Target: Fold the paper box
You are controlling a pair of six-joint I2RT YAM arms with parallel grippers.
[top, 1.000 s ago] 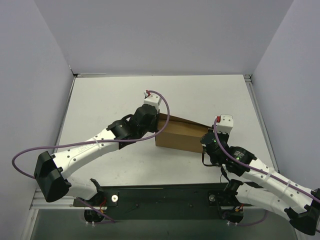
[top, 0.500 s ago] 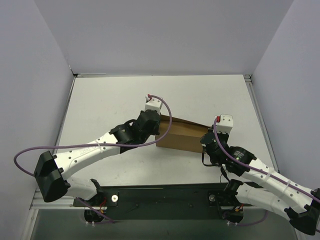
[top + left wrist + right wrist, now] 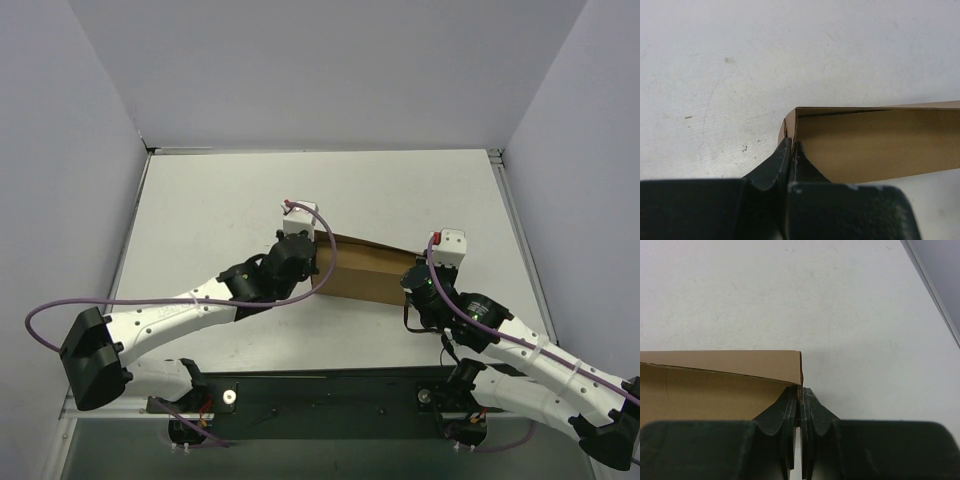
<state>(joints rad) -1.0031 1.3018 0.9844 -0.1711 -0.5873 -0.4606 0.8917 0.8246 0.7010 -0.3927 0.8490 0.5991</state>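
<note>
The left gripper point(image 3: 791, 146) is pinching the left end wall of the paper box point(image 3: 362, 272), its fingertips pressed together on the doubled cardboard edge right at the near-left corner. The box is lying on the white worktop point(image 3: 220, 200), stretching away to the right of this gripper and ending at the other one. It is already standing as a shallow rectangular shape rather than a flat sheet, so the folding is looking well advanced, and the step in hand is probably the firming of the end walls so that their folded-over layers are seating. Just beyond the left fingertips a flat brown panel is showing inside the walls, with a thin dark gap running along its far edge. Whether that panel is the floor or a flap folded down is not clear from here, and nothing is appearing to rest on it. The right gripper point(image 3: 800, 391) is likewise clamping, its fingers closing on the right end corner with a thin sliver of cardboard between them, and a slanting crease is running away to its left. The next move is likely calling for both grippers to be opening carefully, one at a time, so the walls are not springing back, and then for pressing down whatever flap is not yet tucked.
</note>
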